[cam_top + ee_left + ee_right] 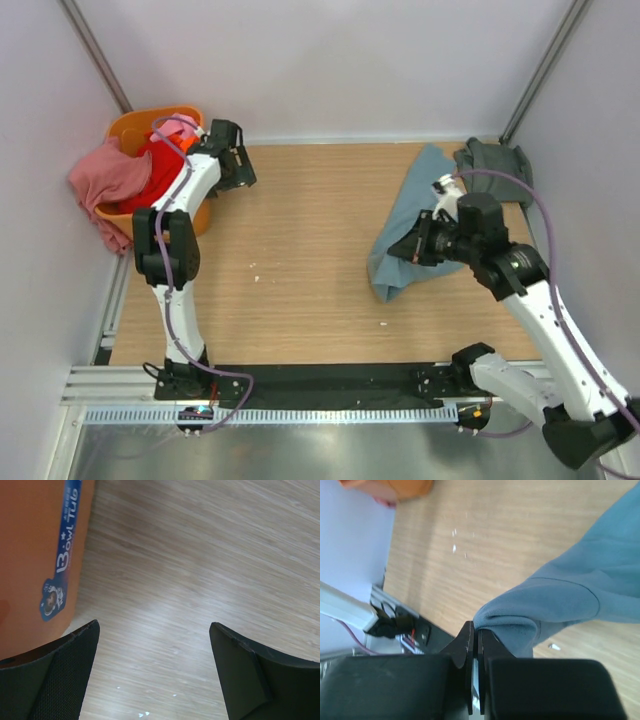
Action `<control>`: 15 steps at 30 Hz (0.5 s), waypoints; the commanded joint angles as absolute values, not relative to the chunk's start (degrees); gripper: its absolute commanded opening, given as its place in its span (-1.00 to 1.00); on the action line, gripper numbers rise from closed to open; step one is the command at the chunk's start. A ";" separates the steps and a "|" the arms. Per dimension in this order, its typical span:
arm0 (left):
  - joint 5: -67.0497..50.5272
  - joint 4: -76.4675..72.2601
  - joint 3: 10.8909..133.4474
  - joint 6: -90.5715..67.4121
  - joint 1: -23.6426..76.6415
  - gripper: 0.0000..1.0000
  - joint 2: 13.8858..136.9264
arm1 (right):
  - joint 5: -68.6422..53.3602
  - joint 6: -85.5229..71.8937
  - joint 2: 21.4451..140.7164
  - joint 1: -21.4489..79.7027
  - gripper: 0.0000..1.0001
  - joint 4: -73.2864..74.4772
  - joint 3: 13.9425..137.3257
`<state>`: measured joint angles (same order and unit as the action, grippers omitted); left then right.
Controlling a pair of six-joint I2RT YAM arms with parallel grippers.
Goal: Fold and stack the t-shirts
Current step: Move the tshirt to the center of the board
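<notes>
Because the right gripper (476,639) has its jaws pressed together on a hem of the dusty blue-teal t-shirt (425,185), the coming move turns on how that shirt runs from the pinch. From the jaws the cloth stretches away toward the far right of the table (300,250), its long axis slanting from near-left to far-right. One crumpled end sags nearer the arm bases than the gripper itself. The right arm is plainly the nearer one; the other arm is well apart across the bare wood.

At the pinch the soft, matte knit bunches into a rounded fold, with a stitched seam curving across it. The tabletop is pale wood grain, smooth, flecked with a few white crumbs.

Farther back, a dark grey-green t-shirt (497,165) lies rumpled in the far right corner, touching the blue one's far end. On the opposite side the left gripper (154,630) hovers with its jaws spread wide and nothing between them, just beside the orange plastic basket (125,128). A pink t-shirt (105,175) drapes over the basket's rim and a red t-shirt (160,165) sits inside. Spreading the blue shirt flat probably needs that free arm brought across.
</notes>
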<state>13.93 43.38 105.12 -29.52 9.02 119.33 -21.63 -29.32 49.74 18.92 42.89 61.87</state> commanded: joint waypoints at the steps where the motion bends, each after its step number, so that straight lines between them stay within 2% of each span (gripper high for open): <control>1: 17.32 46.76 102.58 -29.45 5.19 0.84 113.74 | -24.26 -30.85 53.08 26.43 -0.98 38.24 60.56; 5: 15.74 47.46 100.03 -28.92 5.71 0.82 108.47 | -19.19 -27.70 60.54 36.90 -0.89 39.54 62.04; 6: 15.04 47.55 98.80 -28.83 6.06 0.82 105.93 | -16.55 -25.95 64.65 37.78 -0.52 41.03 63.36; 8: 14.07 48.69 97.83 -28.04 6.59 0.82 103.72 | -10.67 -24.62 68.01 37.71 0.06 44.71 65.03; 9: 13.28 49.13 96.95 -27.43 6.85 0.81 102.41 | -5.24 -24.26 69.16 37.71 0.27 45.61 67.48; 10: 12.84 50.70 96.51 -26.99 7.73 0.80 99.78 | -2.23 -23.65 70.74 37.71 0.61 46.40 68.98; 12: 12.92 50.98 93.36 -25.06 9.83 0.81 96.08 | 5.91 -22.94 71.80 37.09 0.92 47.46 75.19; 15: 13.88 49.58 86.79 -23.56 12.82 0.84 88.26 | 12.81 -21.80 74.35 31.22 1.00 47.38 82.24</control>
<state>13.52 48.36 91.72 -26.59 9.52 95.09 -1.32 -24.12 74.94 35.88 48.40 72.42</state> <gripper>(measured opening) 0.915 0.990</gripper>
